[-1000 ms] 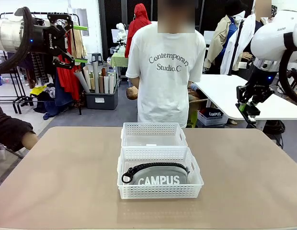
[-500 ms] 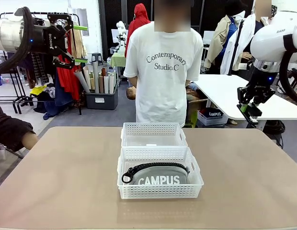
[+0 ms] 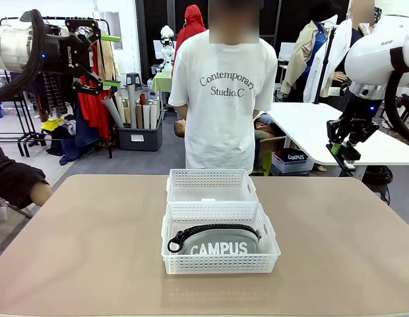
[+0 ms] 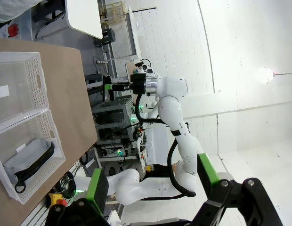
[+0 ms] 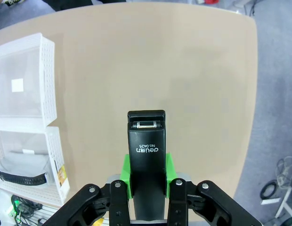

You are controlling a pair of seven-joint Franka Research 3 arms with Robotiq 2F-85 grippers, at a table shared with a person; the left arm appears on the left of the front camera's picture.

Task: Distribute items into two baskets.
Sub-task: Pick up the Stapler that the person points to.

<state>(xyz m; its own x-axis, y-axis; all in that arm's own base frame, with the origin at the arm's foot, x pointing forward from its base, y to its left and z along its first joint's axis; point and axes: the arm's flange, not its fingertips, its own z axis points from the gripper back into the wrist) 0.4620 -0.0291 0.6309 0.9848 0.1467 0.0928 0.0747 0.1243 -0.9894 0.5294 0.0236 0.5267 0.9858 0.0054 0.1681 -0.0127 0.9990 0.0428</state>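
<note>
The grey fabric CAMPUS pouch sits in the near white plastic basket. The matching basket behind it needs the black stapler, pinched in the right gripper. The left gripper has its jaws apart

Robot lab: white arms, clothes rack

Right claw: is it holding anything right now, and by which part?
The right claw is shut on the black stapler, its green pads pinching the sides of its near end; the rest juts forward. The left claw is open, holding nothing.
</note>
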